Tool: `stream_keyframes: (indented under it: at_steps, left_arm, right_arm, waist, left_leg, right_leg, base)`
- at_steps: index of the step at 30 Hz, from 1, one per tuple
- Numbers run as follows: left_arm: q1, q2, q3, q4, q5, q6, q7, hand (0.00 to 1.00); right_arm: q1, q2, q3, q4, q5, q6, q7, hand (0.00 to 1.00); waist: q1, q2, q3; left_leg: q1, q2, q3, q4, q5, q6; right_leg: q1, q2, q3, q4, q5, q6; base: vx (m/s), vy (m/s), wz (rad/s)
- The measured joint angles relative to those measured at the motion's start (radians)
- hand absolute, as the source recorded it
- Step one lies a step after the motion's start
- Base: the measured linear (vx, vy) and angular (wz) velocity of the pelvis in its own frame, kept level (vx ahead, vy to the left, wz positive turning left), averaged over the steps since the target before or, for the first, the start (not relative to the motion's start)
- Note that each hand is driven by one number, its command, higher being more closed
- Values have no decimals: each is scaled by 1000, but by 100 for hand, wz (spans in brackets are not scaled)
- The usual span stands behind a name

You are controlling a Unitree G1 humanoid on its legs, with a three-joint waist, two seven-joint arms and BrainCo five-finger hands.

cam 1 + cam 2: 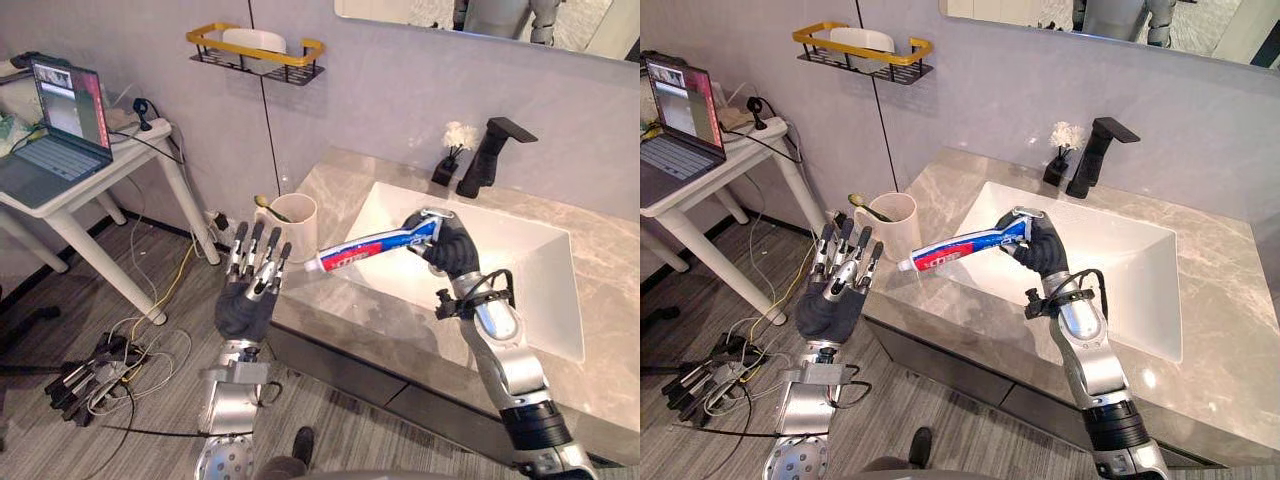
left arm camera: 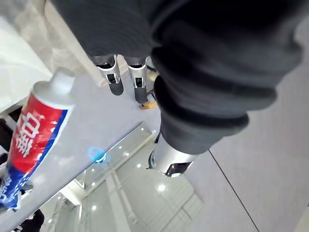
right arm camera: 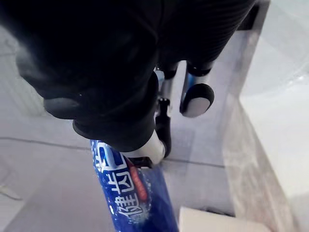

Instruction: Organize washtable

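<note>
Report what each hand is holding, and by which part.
The right hand grips the toothpaste tube by its flat tail end, with the cap end pointing toward the cup. The left hand holds nothing, fingers straight.

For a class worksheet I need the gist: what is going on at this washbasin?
The robot's right hand grips a toothpaste tube by its flat end, holding it over the sink, cap pointing toward the cup at the corner of the counter. A toothbrush leans in that cup. The left hand is open, fingers straight, just off the counter edge beside the cup.
</note>
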Motion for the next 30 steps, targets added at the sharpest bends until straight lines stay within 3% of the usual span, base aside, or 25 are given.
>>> stream_keyframes:
  at_steps: [21, 26, 30]
  left_arm:
    - [3, -2, 9, 2, 41, 4, 1, 0]
    - [3, -3, 124, 2, 212, 3, 9, 0]
    - [3, 1, 254, -61, 508, -16, 52, 0]
  right_arm:
    - [-46, 54, 39, -1, -2, -2, -12, 100]
    - [-46, 54, 34, -16, -2, -1, 1, 100]
    - [-30, 69, -6, -75, -3, -2, 37, 100]
  waist:
    - [0, 8, 5]
    - [-1, 14, 9]
    - [-1, 20, 13]
  left_leg:
    - [2, 1, 3, 0, 0, 0]
    - [8, 2, 6, 0, 0, 0]
    - [14, 1, 4, -1, -3, -3]
  right_leg:
    - [1, 0, 3, -2, 0, 0]
    - [4, 0, 5, -3, 0, 0]
    - [14, 0, 2, -8, -1, -1]
  base:
    - [0, 0, 0]
    - [0, 0, 0]
    - [0, 0, 2]
